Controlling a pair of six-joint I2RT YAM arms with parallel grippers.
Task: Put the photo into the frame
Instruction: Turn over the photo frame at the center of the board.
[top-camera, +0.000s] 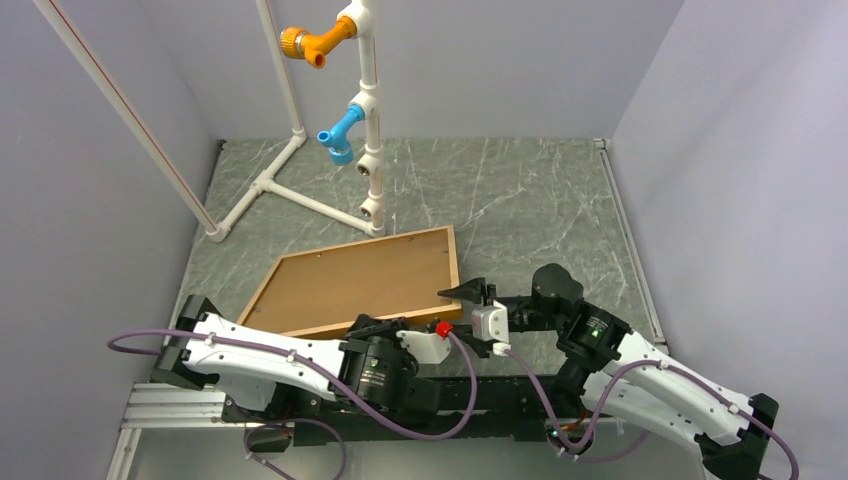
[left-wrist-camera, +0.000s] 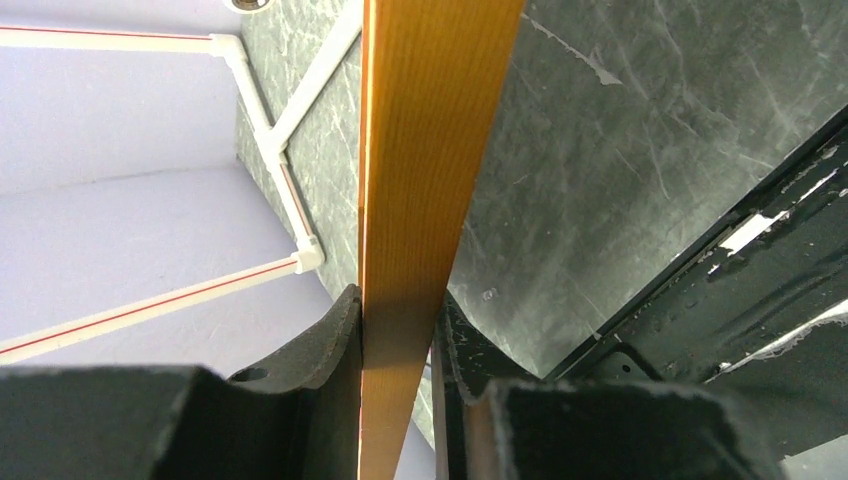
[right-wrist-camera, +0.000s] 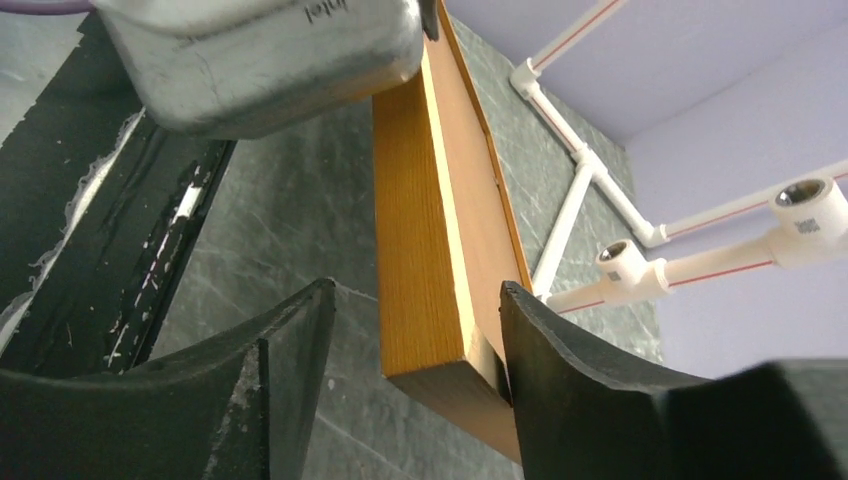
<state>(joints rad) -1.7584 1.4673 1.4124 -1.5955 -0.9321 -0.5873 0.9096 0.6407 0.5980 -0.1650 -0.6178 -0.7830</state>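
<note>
The frame (top-camera: 360, 283) is a thin light-brown wooden rectangle with a brown panel filling it. It is held up above the table, just beyond the arm bases. My left gripper (top-camera: 368, 323) is shut on the frame's near rail, which runs between the fingers in the left wrist view (left-wrist-camera: 420, 200). My right gripper (top-camera: 465, 292) is open around the frame's near right corner (right-wrist-camera: 425, 230). Its right finger (right-wrist-camera: 560, 370) touches the frame's inner side and its left finger (right-wrist-camera: 270, 370) stands apart. The corner looks raised off the table. The photo is not in view.
A white pipe stand (top-camera: 368, 120) with orange (top-camera: 310, 42) and blue (top-camera: 340, 135) fittings rises at the back left, and its base pipes (top-camera: 270, 185) lie on the table. Grey walls close three sides. A black rail (right-wrist-camera: 150, 240) runs along the near edge.
</note>
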